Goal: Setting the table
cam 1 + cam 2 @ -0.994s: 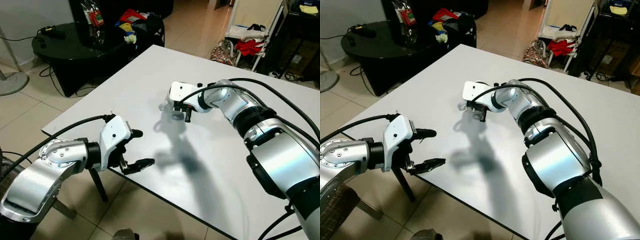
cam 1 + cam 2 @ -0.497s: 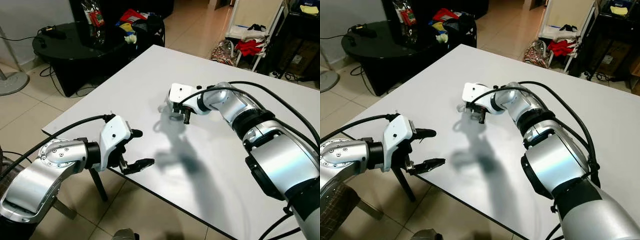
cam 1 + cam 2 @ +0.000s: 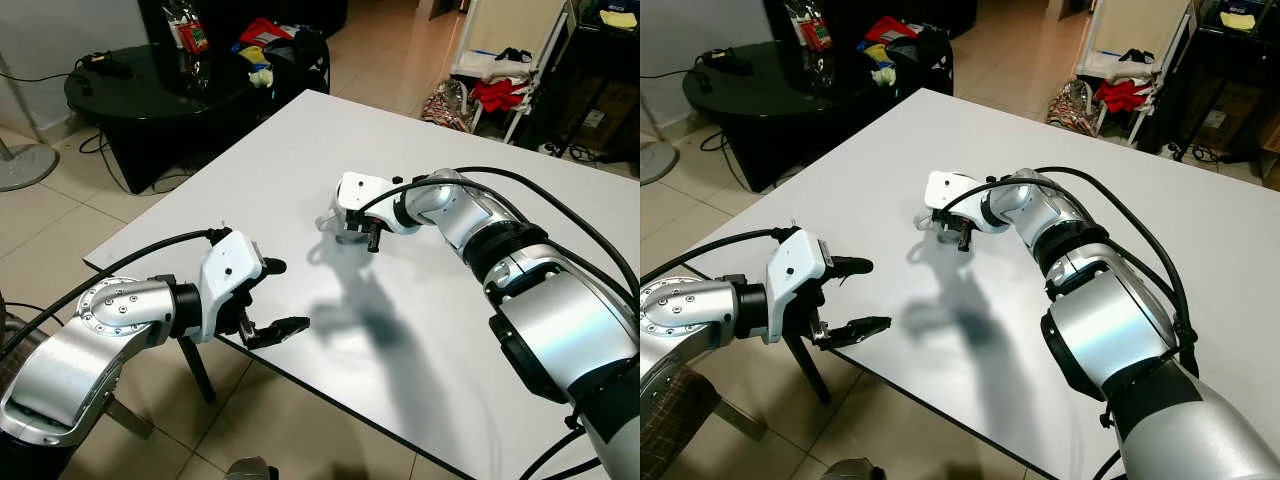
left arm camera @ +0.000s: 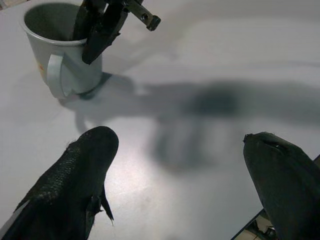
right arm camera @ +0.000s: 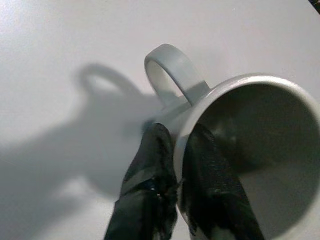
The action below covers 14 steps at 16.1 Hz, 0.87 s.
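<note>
Mug (image 4: 62,55): mid-frame on white desk (image 3: 260,160), rim pinched by right pincer (image 5: 180,165).
Left pincer (image 3: 272,297): wide, lower left, well apart.

Mug (image 4: 62,55): we see a small orange mark on its side, too blurred to read.
Packet (image 3: 190,30) on the black side table: we make out red print, nothing legible.
</note>
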Motion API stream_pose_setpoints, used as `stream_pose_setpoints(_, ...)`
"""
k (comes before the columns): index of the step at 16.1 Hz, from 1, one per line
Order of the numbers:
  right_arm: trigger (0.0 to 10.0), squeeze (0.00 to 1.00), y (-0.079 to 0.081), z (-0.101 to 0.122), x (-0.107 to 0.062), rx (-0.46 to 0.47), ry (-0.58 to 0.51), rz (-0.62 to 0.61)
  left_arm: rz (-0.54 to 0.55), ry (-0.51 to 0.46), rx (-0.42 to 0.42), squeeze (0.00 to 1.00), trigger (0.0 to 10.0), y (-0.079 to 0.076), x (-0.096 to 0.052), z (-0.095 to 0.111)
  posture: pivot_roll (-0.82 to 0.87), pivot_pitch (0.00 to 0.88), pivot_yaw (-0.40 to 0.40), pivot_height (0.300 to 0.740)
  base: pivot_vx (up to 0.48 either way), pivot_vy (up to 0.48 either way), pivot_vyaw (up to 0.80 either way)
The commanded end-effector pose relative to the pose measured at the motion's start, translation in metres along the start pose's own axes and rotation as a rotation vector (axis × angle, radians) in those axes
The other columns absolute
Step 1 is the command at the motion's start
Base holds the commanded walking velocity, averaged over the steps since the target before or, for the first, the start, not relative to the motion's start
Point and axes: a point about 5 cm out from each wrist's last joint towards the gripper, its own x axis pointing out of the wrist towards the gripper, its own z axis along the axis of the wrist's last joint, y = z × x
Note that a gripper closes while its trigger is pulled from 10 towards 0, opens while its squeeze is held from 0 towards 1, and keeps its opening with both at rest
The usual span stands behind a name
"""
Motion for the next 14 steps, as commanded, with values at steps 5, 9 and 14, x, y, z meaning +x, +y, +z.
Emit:
stream_pose_setpoints(5,10.0,1.0,-0.008,0.004,-0.005,-0.015,-0.001,-0.029,-0.001,0.005,0.022,0.0,10.0,0.001,0.0,0.003,0.2,0.0,-0.017,0.74,0.0,0.0,0.0)
stream_pose_setpoints(9,10.0,0.9,-0.027,0.01,-0.025,-0.065,-0.027,-0.056,0.022,-0.006,0.027,0.0,10.0,0.004,0.0,0.002,0.19,0.0,-0.003,0.74,0.0,0.0,0.0)
stream_pose_setpoints(14,10.0,0.0,-0.048,0.01,-0.071,0.075,-0.335,-0.017,0.058,-0.081,-0.046,0.0,10.0,0.004,-0.004,0.001,0.12,0.0,0.036,0.74,0.0,0.0,0.0)
